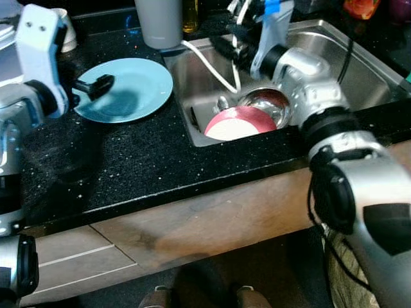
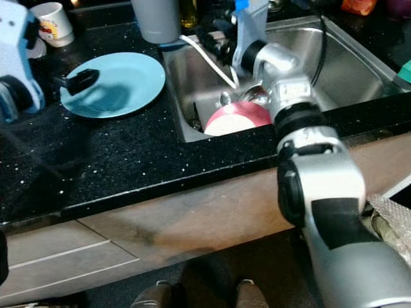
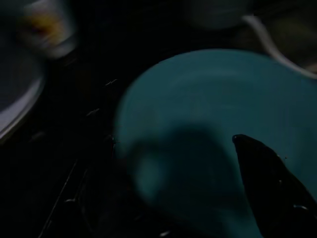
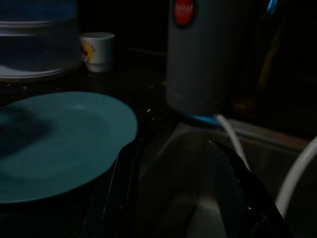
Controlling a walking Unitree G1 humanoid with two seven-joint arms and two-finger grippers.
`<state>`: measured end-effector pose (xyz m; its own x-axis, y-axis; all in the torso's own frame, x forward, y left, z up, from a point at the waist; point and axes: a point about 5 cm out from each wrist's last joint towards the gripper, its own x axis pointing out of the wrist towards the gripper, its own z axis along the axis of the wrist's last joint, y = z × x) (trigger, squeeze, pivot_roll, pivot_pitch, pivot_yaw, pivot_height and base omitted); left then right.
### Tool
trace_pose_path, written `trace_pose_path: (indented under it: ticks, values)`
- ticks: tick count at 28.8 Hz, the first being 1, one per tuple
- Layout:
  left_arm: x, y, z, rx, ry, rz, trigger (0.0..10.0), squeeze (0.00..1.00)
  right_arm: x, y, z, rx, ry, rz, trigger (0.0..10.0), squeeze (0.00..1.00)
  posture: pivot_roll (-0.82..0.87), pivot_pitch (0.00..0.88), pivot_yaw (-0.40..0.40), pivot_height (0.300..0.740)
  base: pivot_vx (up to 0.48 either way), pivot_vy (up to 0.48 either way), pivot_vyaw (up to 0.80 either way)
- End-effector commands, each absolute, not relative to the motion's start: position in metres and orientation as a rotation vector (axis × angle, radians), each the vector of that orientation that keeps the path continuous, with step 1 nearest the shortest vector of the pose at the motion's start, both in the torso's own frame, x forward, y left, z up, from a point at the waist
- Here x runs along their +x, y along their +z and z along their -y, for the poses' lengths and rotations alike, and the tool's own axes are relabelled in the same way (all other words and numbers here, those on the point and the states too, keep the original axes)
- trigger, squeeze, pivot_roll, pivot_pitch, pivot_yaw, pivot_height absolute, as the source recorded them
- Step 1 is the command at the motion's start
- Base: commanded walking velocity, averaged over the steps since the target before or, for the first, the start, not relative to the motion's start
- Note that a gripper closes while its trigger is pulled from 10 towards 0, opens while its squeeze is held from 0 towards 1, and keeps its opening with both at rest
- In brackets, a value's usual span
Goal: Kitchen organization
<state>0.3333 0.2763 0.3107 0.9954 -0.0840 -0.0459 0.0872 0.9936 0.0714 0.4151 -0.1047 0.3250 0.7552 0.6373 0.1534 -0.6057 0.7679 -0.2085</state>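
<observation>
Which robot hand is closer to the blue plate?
Left. The left gripper hovers over the blue plate at its left side; the right gripper is over the sink, beyond the plate's right edge.

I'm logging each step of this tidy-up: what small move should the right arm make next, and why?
Probably lower the right gripper toward the dishes. It hangs with jaws apart over the back left corner of the sink, holding nothing, while the red plate and steel bowl sit below. The left gripper hovers over the blue plate.

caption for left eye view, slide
Left gripper over teal plate on counter; right gripper above sink.
</observation>
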Motion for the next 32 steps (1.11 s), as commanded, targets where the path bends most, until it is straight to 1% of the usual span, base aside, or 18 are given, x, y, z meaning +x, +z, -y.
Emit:
trace_pose_path:
  ticks: [1, 3, 4, 5, 9, 10, 11, 12, 13, 18, 20, 21, 25, 28, 32]
  values:
    - [0.331, 0.302, -0.29, 0.032, -0.007, -0.086, 10.0, 1.0, 0.414, 0.326, 0.103, -0.108, 0.685, 0.235, 10.0, 0.0, 0.07, 0.163, 0.028, 0.74, 0.0, 0.0, 0.0]
    - [0.331, 0.293, -0.3, -0.036, 0.051, -0.109, 10.0, 1.0, 0.413, 0.322, 0.102, -0.088, 0.686, 0.231, 10.0, 0.0, 0.06, 0.162, 0.027, 0.74, 0.0, 0.0, 0.0]
    - [0.331, 0.293, -0.3, -0.036, 0.051, -0.109, 10.0, 1.0, 0.413, 0.322, 0.102, -0.088, 0.686, 0.231, 10.0, 0.0, 0.06, 0.162, 0.027, 0.74, 0.0, 0.0, 0.0]
    - [0.332, 0.289, -0.302, -0.072, 0.065, -0.116, 10.0, 1.0, 0.413, 0.32, 0.101, -0.078, 0.688, 0.23, 10.0, 0.0, 0.06, 0.162, 0.027, 0.74, 0.0, 0.0, 0.0]
    - [0.335, 0.278, -0.298, -0.153, 0.047, -0.15, 10.0, 1.0, 0.411, 0.319, 0.1, -0.069, 0.692, 0.233, 10.0, 0.0, 0.06, 0.16, 0.027, 0.74, 0.0, 0.0, 0.0]
    - [0.336, 0.276, -0.295, -0.168, 0.03, -0.155, 10.0, 0.55, 0.411, 0.32, 0.099, -0.072, 0.695, 0.235, 10.0, 0.0, 0.06, 0.158, 0.027, 0.74, 0.0, 0.0, 0.0]
    - [0.336, 0.276, -0.295, -0.168, 0.03, -0.155, 10.0, 0.55, 0.411, 0.32, 0.099, -0.072, 0.695, 0.235, 10.0, 0.0, 0.06, 0.158, 0.027, 0.74, 0.0, 0.0, 0.0]
    - [0.338, 0.274, -0.292, -0.187, 0.012, -0.162, 10.0, 0.1, 0.41, 0.32, 0.098, -0.075, 0.697, 0.238, 10.0, 0.0, 0.06, 0.158, 0.027, 0.74, 0.0, 0.0, 0.0]
    - [0.34, 0.271, -0.287, -0.211, -0.015, -0.172, 10.0, 0.0, 0.41, 0.32, 0.098, -0.077, 0.7, 0.242, 10.0, 0.0, 0.06, 0.158, 0.027, 0.74, 0.0, 0.0, 0.0]
    - [0.348, 0.264, -0.279, -0.295, -0.045, -0.189, 10.0, 0.0, 0.409, 0.319, 0.097, -0.072, 0.699, 0.248, 10.0, 0.0, 0.06, 0.155, 0.03, 0.74, 0.0, 0.0, 0.0]
    - [0.349, 0.262, -0.278, -0.309, -0.045, -0.195, 10.0, 0.0, 0.409, 0.319, 0.097, -0.072, 0.701, 0.249, 10.0, 0.0, 0.06, 0.153, 0.032, 0.74, 0.0, 0.0, 0.0]
    - [0.352, 0.258, -0.277, -0.357, -0.041, -0.207, 10.0, 0.0, 0.408, 0.319, 0.097, -0.07, 0.702, 0.251, 10.0, 0.0, 0.06, 0.154, 0.035, 0.74, 0.0, 0.0, 0.0]
    - [0.355, 0.255, -0.277, -0.406, -0.03, -0.22, 10.0, 0.0, 0.408, 0.319, 0.097, -0.068, 0.701, 0.253, 10.0, 0.0, 0.06, 0.154, 0.035, 0.74, 0.0, 0.0, 0.0]
    - [0.358, 0.25, -0.277, -0.474, -0.018, -0.236, 10.0, 0.0, 0.407, 0.319, 0.098, -0.069, 0.698, 0.253, 10.0, 0.0, 0.06, 0.156, 0.036, 0.74, 0.0, 0.0, 0.0]
    - [0.361, 0.249, -0.274, -0.497, -0.027, -0.239, 10.0, 0.0, 0.407, 0.318, 0.099, -0.067, 0.696, 0.251, 10.0, 0.0, 0.06, 0.158, 0.036, 0.74, 0.0, 0.0, 0.0]
